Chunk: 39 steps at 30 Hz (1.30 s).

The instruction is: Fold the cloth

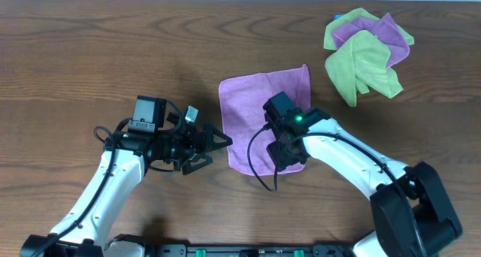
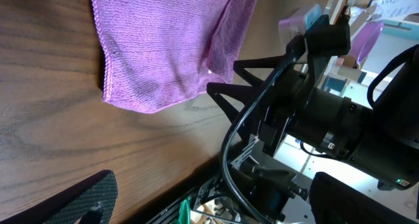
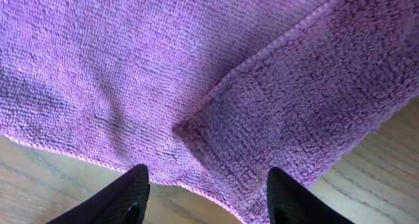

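The cloth (image 1: 259, 110), light purple and fuzzy, lies flat at the table's middle. In the right wrist view the cloth (image 3: 163, 67) has its near corner turned over into a flap (image 3: 314, 99). My right gripper (image 1: 289, 158) hovers over that near right corner, open; its fingertips (image 3: 131, 198) stand on either side of the cloth's hem with nothing pinched. My left gripper (image 1: 219, 143) is wide open just left of the cloth's near left edge, not touching it. In the left wrist view the cloth (image 2: 163, 47) lies ahead, and one finger (image 2: 82, 201) shows at lower left.
A pile of lime-green cloths (image 1: 361, 69) with a darker purple cloth (image 1: 391, 39) bunched among them sits at the back right. The right arm (image 2: 327, 119) fills the right half of the left wrist view. The table's front edge (image 2: 216, 162) runs close by.
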### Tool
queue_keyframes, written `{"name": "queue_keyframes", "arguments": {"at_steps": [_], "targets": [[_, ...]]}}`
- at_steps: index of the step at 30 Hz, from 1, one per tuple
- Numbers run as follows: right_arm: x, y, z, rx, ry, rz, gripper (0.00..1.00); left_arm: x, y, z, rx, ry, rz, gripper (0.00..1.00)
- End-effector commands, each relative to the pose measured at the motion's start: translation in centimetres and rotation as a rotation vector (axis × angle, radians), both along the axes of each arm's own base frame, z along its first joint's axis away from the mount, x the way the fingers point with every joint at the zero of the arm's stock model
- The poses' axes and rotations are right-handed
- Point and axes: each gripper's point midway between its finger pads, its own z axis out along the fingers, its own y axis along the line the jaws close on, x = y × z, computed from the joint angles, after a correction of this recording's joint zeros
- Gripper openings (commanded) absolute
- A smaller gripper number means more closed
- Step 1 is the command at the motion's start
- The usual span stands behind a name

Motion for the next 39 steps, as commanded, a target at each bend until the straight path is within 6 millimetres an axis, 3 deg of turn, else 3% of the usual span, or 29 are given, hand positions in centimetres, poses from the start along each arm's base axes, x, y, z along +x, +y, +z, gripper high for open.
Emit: {"name": "queue_keyframes", "arguments": {"at_steps": [1,7,16,27,39], "targets": [[0.1,-0.3,0.0,-0.027,-0.013,0.044,0.58,-0.3,-0.2,-0.1,-0.016,0.018,-0.004,0.95],[0.4,-0.8,-0.2,-0.051,-0.037,0.044,0.58,-0.3,-0.2,-0.1,-0.017,0.019,-0.005,0.95],[-0.8,-2.0,-1.8,-0.085,-0.018,0.03,0.52,-0.4,-0.3,0.0,-0.024,0.022,-0.006,0.95],[0.5,-3.0,-1.5,-0.146,-0.09,-0.048,0.01,-0.3,-0.4,0.3,-0.041,0.015,-0.014,0.95],[-1.0,-3.9,0.3,-0.122,-0.089,-0.452,0.01,0.4,-0.2,0.0,-0.011,0.006,0.016,0.95]]}}
